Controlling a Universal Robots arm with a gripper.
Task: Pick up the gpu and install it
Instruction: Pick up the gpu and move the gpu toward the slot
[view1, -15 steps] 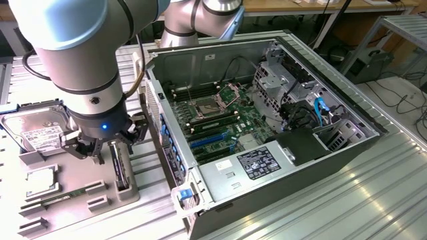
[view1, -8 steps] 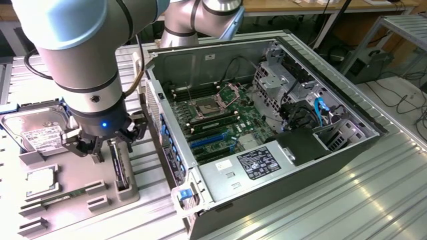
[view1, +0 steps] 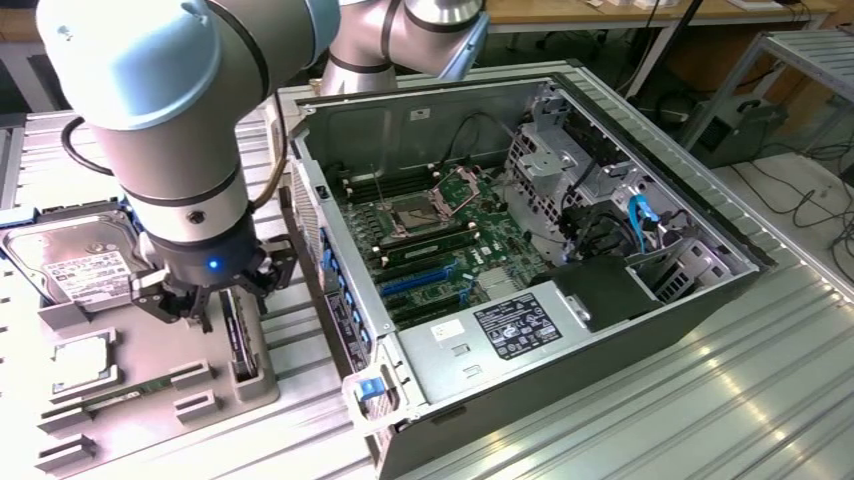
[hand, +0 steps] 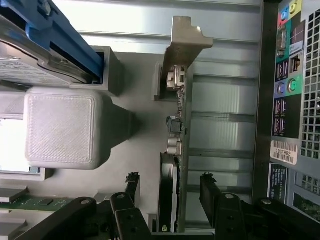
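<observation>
**Item:** gpu (hand: 178, 125) (view1: 242, 345). Green card standing on its long edge in a slot of the grey tray (view1: 160, 345). It sits directly under the pincer (hand: 170, 180) (view1: 220, 310), in line with the gap between its jaws.

**Parts:**
- The silver end bracket (hand: 186, 42) is at the end of the card farther from the pincer.
- The black fan (hand: 166, 195) is on the stretch of card closest to the pincer, facing one finger.

**Pincer:** Jaws wide, holding nothing. One black finger (hand: 132, 182) stands on each side of the card, and a gap shows between each finger and the card, so neither touches it.

**Beside the pincer, on the fan side of the card, same tray:**
- A pale grey ribbed block (hand: 60, 127) lies nearest.
- The hard drive (view1: 80, 265), silver with a white label, lies flat past the block.
- The memory stick (view1: 127, 392), a narrow green strip, sits in its own slot.

**Beside the pincer, on the card's other side:**
- The computer case (view1: 534, 250) lies on its side with the lid off, apart from the tray.
- The motherboard (view1: 441, 240) is exposed inside it.
- Its rear port panel (hand: 287, 90) faces the tray.

**Support:** A ribbed metal desk (view1: 721, 400) carries both the tray and the case.
</observation>
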